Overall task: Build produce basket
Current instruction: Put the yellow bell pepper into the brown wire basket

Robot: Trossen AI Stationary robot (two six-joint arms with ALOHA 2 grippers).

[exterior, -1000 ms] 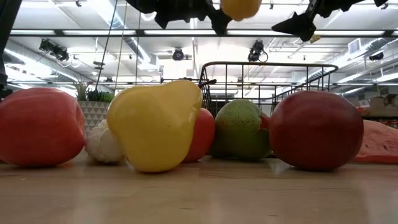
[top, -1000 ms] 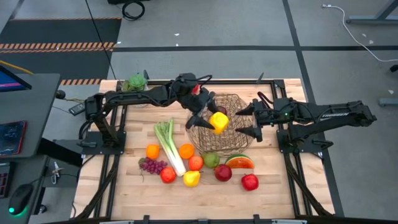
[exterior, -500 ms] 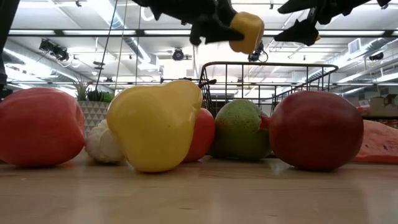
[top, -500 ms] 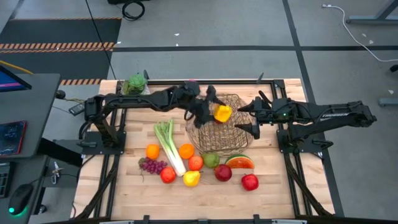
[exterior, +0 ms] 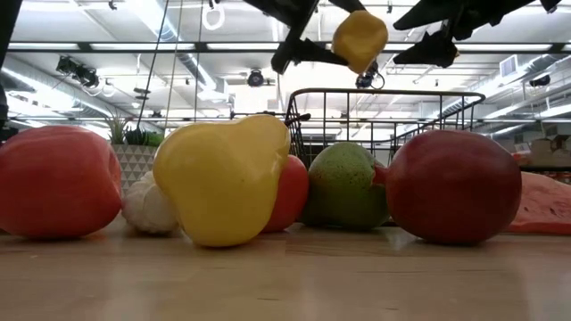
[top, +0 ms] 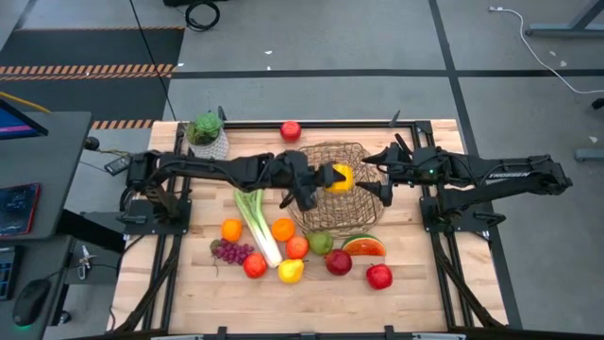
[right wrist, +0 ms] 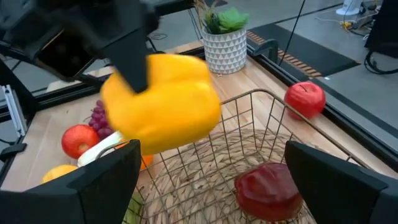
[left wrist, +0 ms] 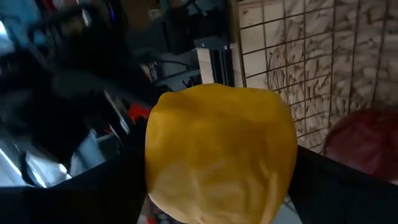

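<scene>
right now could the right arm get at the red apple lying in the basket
Probably yes. The right pincer stands open at the rim of the basket, facing the red apple on its floor. What crowds the way is the yellow pepper, held over the basket by the left pincer.

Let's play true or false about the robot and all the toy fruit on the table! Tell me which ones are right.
1. The left gripper holds the yellow pepper above the basket. True.
2. The basket is empty. False: a dark red fruit already lies inside.
3. The right gripper is shut on an apple. False: it is open, holding nothing, beside the pepper.
4. The leek lies on the table, outside the basket. True.
5. The potted plant sits in the basket. False: it stands at the table's far edge.
</scene>
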